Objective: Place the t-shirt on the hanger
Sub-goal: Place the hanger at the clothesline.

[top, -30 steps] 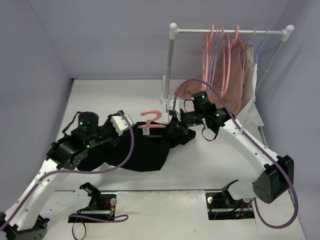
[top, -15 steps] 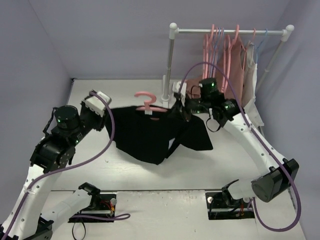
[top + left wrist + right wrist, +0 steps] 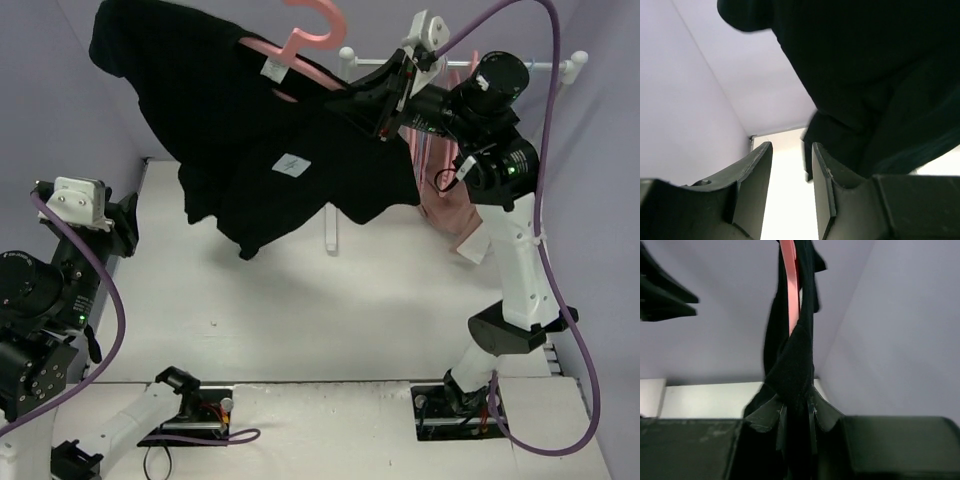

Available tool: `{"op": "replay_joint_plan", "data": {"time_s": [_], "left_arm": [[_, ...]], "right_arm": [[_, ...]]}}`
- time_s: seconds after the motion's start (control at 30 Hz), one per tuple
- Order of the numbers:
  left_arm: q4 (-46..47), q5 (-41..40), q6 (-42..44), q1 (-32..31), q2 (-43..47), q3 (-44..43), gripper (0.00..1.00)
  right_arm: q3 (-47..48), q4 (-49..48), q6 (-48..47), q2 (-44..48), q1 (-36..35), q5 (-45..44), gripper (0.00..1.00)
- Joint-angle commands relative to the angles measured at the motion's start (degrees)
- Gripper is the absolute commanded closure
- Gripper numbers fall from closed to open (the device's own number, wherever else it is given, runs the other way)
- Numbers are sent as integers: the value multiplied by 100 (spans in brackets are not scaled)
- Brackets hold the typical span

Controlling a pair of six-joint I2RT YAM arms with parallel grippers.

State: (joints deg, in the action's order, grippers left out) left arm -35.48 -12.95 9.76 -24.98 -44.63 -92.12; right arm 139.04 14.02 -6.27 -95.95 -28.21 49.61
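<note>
The black t-shirt hangs in the air at the upper left, draped over the pink hanger, whose hook sticks up at the top edge. A small white label shows on the shirt's body. My right gripper is raised high and shut on the shirt's shoulder and the hanger arm inside it. In the right wrist view the gripper pinches black fabric below the pink hanger. My left gripper is raised at the far left, open and empty. In its wrist view the shirt hangs above.
A white clothes rack stands at the back right. Its rail carries pink hangers and a dusty-pink garment, partly hidden behind my right arm. Lilac walls close in on the left and the back.
</note>
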Motion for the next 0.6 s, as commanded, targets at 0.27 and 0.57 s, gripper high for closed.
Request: {"op": "replay_joint_plan", "data": {"time_s": [0.27, 0.57], "left_arm": [[-154, -130, -112, 37, -60, 362, 67], [-139, 109, -383, 37, -243, 387, 67]], "right_arm": [[-3069, -665, 543, 1103, 325, -1562, 100], [-2505, -783, 595, 741, -153, -295, 100]]}}
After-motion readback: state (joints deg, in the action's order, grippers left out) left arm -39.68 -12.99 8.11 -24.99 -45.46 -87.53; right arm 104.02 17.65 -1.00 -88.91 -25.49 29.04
